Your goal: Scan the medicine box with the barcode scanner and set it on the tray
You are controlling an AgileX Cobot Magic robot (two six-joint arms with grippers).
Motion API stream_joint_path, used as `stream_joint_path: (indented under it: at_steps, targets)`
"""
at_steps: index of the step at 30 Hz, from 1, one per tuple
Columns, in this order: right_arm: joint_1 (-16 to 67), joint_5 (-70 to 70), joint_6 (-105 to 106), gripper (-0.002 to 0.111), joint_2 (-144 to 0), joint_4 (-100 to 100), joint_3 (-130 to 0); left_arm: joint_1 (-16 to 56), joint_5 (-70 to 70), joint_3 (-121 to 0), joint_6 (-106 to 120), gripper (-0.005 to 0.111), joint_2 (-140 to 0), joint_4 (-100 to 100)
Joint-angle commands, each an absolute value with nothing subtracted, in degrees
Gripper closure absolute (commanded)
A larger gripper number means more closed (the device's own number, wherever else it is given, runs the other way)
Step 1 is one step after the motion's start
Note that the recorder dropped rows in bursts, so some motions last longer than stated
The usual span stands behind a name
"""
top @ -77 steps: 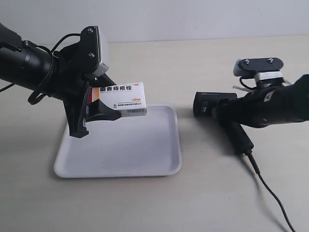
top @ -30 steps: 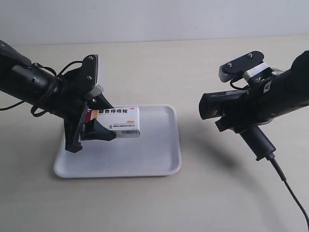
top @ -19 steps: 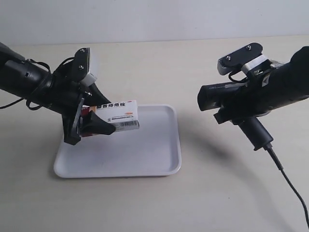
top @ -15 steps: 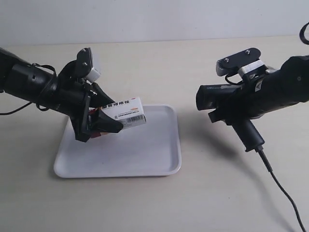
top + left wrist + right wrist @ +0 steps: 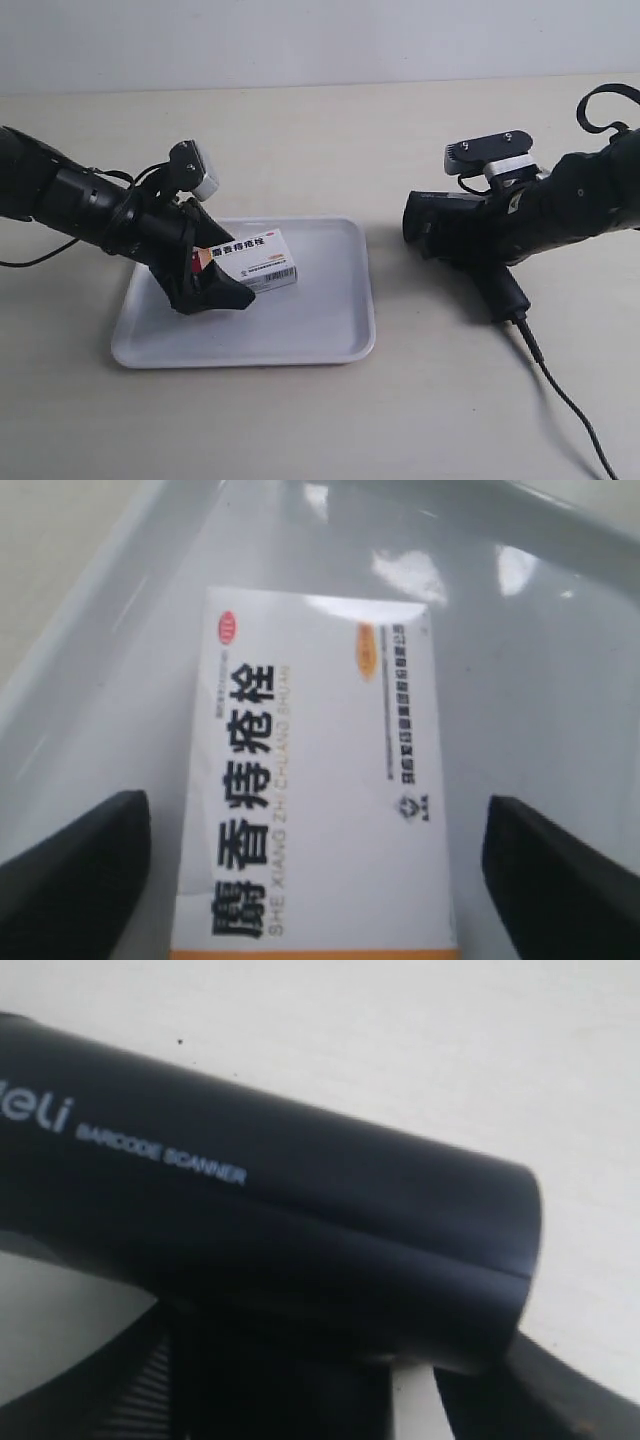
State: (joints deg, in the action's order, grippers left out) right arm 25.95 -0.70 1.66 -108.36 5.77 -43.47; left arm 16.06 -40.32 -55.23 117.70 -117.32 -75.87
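Releasing the medicine box (image 5: 256, 262) on the tray (image 5: 330, 340), left jaws are opening; right jaws grasp the lowered barcode scanner (image 5: 450, 222).

light: bright, even, diffuse
shadows: soft, short, on worktop (image 5: 420, 400)
glare: white patches on tray (image 5: 520, 570)
focus: barcode scanner (image 5: 260, 1230) soft up close; medicine box (image 5: 310, 780) slightly blurred

Medicine box (image 5: 255, 262) on tray (image 5: 300, 330); barcode scanner (image 5: 465, 235) well apart, off tray.
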Motion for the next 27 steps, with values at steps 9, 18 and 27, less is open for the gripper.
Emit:
stream_joint_path:
  at_steps: [9,18,27]
  targets:
    - [25.97,7.39,-0.42,0.018,-92.44,7.40,-43.71,15.92,-42.08,-55.31,108.13,0.003,-104.71,-72.10]
    - [25.97,18.83,0.00,0.066,-66.26,8.68,-41.52,15.92,-54.02,-53.37,95.24,0.080,-87.25,-67.13]
    - [25.97,3.81,-0.44,0.108,-42.98,9.40,-21.57,15.92,-39.60,-35.80,97.26,0.104,-65.15,-83.97]
